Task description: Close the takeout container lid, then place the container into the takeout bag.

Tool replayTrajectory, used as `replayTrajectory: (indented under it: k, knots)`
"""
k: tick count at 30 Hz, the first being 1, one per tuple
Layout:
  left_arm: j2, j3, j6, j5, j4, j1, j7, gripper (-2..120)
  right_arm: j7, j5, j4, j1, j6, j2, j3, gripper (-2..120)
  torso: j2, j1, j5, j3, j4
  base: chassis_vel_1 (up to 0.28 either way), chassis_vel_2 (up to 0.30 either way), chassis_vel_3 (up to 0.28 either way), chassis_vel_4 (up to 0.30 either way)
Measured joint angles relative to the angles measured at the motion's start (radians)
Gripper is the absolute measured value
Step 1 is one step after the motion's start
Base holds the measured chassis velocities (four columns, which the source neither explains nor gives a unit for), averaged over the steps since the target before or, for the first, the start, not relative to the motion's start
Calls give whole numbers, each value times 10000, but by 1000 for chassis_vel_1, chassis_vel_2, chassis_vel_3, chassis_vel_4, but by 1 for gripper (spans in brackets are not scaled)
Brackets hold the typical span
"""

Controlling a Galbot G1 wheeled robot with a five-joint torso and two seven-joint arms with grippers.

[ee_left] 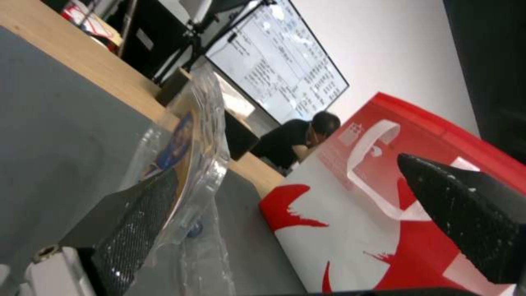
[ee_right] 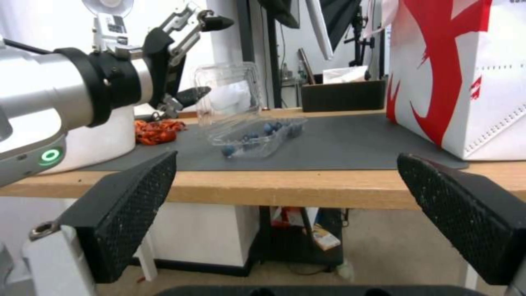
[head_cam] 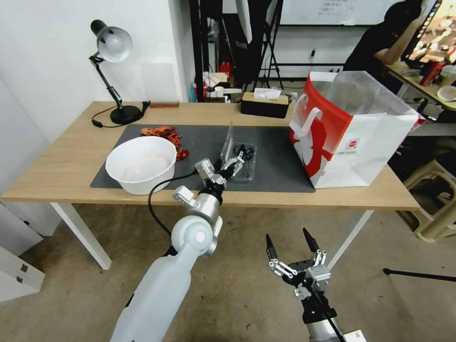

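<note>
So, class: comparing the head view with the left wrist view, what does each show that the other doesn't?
Head view alone: the white bowl, desk lamp, and the right gripper, open, hanging below the table. Left wrist view alone: the monitor behind. Both: the raised lid, the takeout bag, and the open left gripper at the takeout container.

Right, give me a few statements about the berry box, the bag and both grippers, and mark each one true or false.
1. The lid stands open above the berry box. True.
2. The left gripper is at the lid, fingers spread. True.
3. The berry box is already inside the bag. False: it lies on the grey mat, apart from the bag.
4. The right gripper grips the bag's handle. False: it hangs open below the table edge.
5. A white bowl sits on the mat. True.
</note>
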Motion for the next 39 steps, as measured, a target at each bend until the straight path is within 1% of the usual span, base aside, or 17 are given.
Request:
replayTrajectory:
  k: [6, 9, 10, 12, 14, 17, 20, 21, 23, 25, 28, 29, 31, 34, 36, 37, 39]
  knots:
    - [41, 209, 118, -149, 170, -299, 204, 100, 8, -2, -22, -4, 3, 29, 26, 100, -1, 0, 0, 0, 0, 0, 0, 0, 0]
    - [47, 340, 395, -945, 169, -496, 164, 100, 11, -28, -39, 0, 3, 76, 25, 100, 0, 0, 1, 0, 0, 0, 0, 0, 0]
    - [47, 340, 395, -945, 169, -496, 164, 100, 11, -28, -39, 0, 3, 76, 25, 100, 0, 0, 1, 0, 0, 0, 0, 0, 0]
    - [37, 426, 570, -1638, 167, -638, -96, 100, 13, -58, -44, 0, 3, 108, 20, 100, -1, 0, 1, 0, 0, 0, 0, 0, 0]
    - [25, 450, 619, -1819, 168, -671, -193, 100, 13, -63, -45, -1, 3, 117, 20, 100, 0, 0, 1, 0, 0, 0, 0, 0, 0]
    - [-41, 538, 793, -2262, 189, -814, -623, 99, 13, -76, -51, -7, 7, 126, 22, 100, 0, 0, 1, 0, 0, 0, 0, 0, 0]
    - [-172, 672, 1120, -2623, 302, -1069, -1462, 91, 18, -80, -56, -10, 16, 136, 47, 100, 0, 0, 1, 0, 0, 0, 0, 0, 0]
    - [-172, 672, 1120, -2623, 302, -1069, -1462, 91, 18, -80, -56, -10, 16, 136, 47, 100, 0, 0, 1, 0, 0, 0, 0, 0, 0]
    - [-261, 721, 1353, -2682, 335, -1232, -2100, 79, 20, -79, -56, -10, 19, 154, 52, 100, 0, 0, 1, 0, 0, 0, 0, 0, 0]
    - [-283, 731, 1407, -2687, 341, -1274, -2269, 75, 20, -80, -58, -9, 20, 162, 52, 100, 0, 0, 1, 0, 0, 0, 0, 0, 0]
    - [-294, 770, 1791, -2651, 383, -1406, -3018, 61, 20, -78, -84, 6, 30, 183, 52, 100, 0, 0, 0, 0, 0, 0, 0, 0, 0]
    - [-294, 770, 1791, -2651, 383, -1406, -3018, 61, 20, -78, -84, 6, 30, 183, 52, 100, 0, 0, 0, 0, 0, 0, 0, 0, 0]
    - [-272, 781, 1961, -2666, 413, -1441, -3383, 51, 21, -67, -92, 16, 32, 191, 41, 100, 0, 0, 0, 0, 0, 0, 0, 0, 0]
    - [-252, 783, 2028, -2689, 422, -1455, -3503, 42, 20, -62, -103, 30, 32, 190, 39, 100, -1, 0, 1, 0, 1, 0, 0, 0, 0]
    - [-242, 773, 2203, -2721, 415, -1480, -3703, 31, 21, -57, -112, 50, 29, 183, 35, 100, 0, 0, 0, 0, 0, 0, 0, 0, 0]
    - [-242, 773, 2203, -2721, 415, -1480, -3703, 31, 21, -57, -112, 50, 29, 183, 35, 100, 0, 0, 0, 0, 0, 0, 0, 0, 0]
    - [-232, 768, 2405, -2737, 375, -1499, -3898, 21, 20, -29, -106, 85, -19, 171, 32, 100, 0, 0, 1, 0, 1, 0, 0, 0, 0]
